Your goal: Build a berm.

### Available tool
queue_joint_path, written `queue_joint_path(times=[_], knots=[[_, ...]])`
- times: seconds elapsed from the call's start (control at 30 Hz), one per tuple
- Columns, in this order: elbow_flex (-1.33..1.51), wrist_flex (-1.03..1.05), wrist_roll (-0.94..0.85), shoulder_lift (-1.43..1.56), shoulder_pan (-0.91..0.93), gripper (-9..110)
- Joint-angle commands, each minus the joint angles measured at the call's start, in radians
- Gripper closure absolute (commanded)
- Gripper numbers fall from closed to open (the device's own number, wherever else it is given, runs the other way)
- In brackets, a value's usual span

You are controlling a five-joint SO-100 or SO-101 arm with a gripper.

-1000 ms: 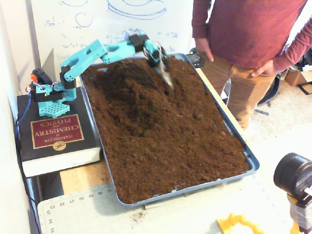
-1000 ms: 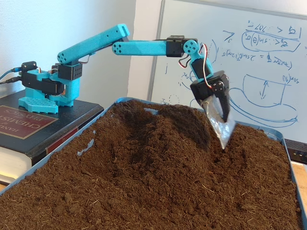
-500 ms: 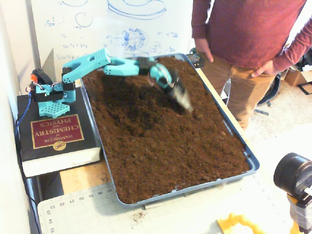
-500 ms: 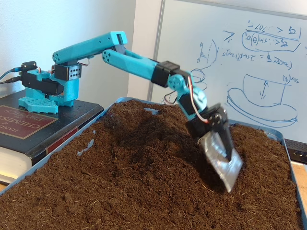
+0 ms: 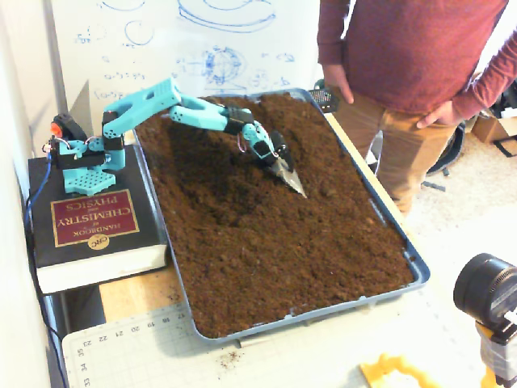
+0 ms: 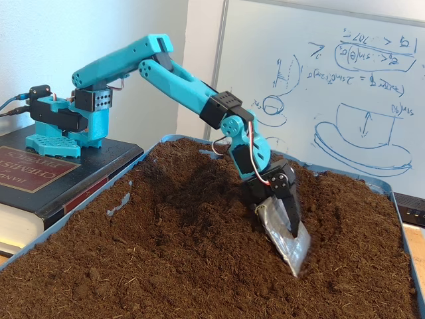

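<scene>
the biggest change i saw from half a second earlier was in the teal arm (image 5: 202, 113): it had folded in toward its base, so the gripper (image 5: 292, 179) sat nearer the middle of the tray in a fixed view, where before it had reached out toward the tray's right rim. in the other fixed view the gripper (image 6: 290, 247) had dropped lower, its silvery scoop-like blade tip now pressed into the soil instead of hanging just above it. i could not tell whether the jaws were parted or closed; the blade covered them. the blue tray (image 5: 418, 267) was filled nearly edge to edge with loose dark-brown soil. the berm (image 6: 199, 179) was the raised ridge at the far end of the tray, near the arm's base, sloping down toward the blade; in the view from above it (image 5: 206, 158) lay left of the gripper. the arm's base (image 5: 81, 158) stood on a thick black book (image 5: 93, 234) just beside the tray's left rim. a person in a maroon shirt (image 5: 412, 48) stood by the tray's far right corner.
</scene>
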Motion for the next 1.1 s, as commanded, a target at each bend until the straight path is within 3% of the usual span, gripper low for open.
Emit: queue_joint_path(times=[0.0,1.07], knots=[[0.1,0.081,-0.008,0.101,0.0,101],[0.141,0.261,-0.011,0.241,-0.002,101]])
